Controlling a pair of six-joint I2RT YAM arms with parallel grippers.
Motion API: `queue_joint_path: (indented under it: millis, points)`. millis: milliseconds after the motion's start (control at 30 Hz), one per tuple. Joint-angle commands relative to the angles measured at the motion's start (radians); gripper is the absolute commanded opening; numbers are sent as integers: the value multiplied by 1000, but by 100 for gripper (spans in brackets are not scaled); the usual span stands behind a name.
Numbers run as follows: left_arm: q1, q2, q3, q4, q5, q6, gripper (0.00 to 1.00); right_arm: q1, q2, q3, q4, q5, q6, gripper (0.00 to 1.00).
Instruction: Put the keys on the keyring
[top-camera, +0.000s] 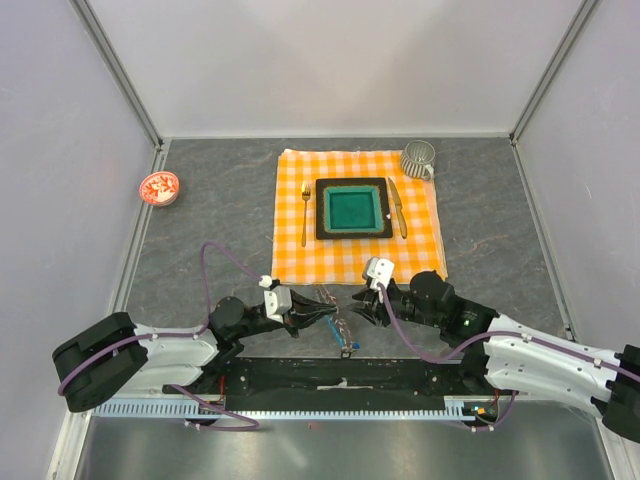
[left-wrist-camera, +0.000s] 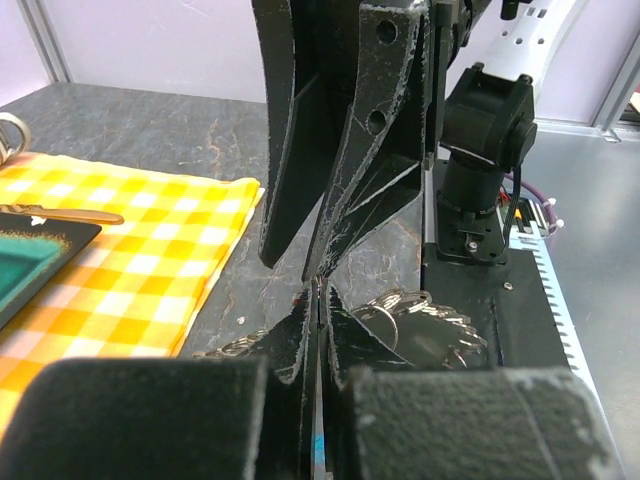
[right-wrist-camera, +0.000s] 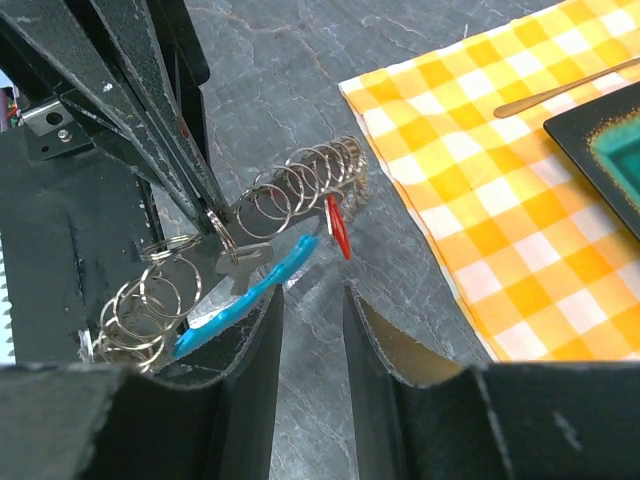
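Left gripper (right-wrist-camera: 211, 220) clamped on keyring (right-wrist-camera: 300, 180); right gripper (right-wrist-camera: 310, 325) part-open, empty; one red key (right-wrist-camera: 338, 226), one grey key (right-wrist-camera: 244, 262), one blue piece

The left claw (left-wrist-camera: 318, 296) hides part of the keyring (left-wrist-camera: 440, 325) (the keys (top-camera: 331, 299) overhead too small to separate).

Your top camera hangs high above and behind the arm bases, looking down and forward, far enough off to hold the whole table (top-camera: 200, 200), the checked cloth (top-camera: 420, 250) and both arms. Your left wrist camera sits low and tight behind the left gripper (left-wrist-camera: 318, 292), facing across the table at the right arm (left-wrist-camera: 485, 130); your right wrist camera looks steeply down past the right gripper (right-wrist-camera: 312, 295), close on the keyring (right-wrist-camera: 255, 285). All three share the strip of table between cloth edge and bases, where the two grippers meet.
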Motion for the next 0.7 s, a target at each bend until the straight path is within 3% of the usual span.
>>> queue_joint_path:
  millis: [0, 667]
  points:
    - [-4, -21, -42, 387, 24, 37, 2, -6, 22, 49, 54, -75, -40, 38]
    - [-6, 4, -19, 377, 49, 33, 2, -6, 84, 36, 191, -230, -17, 37]
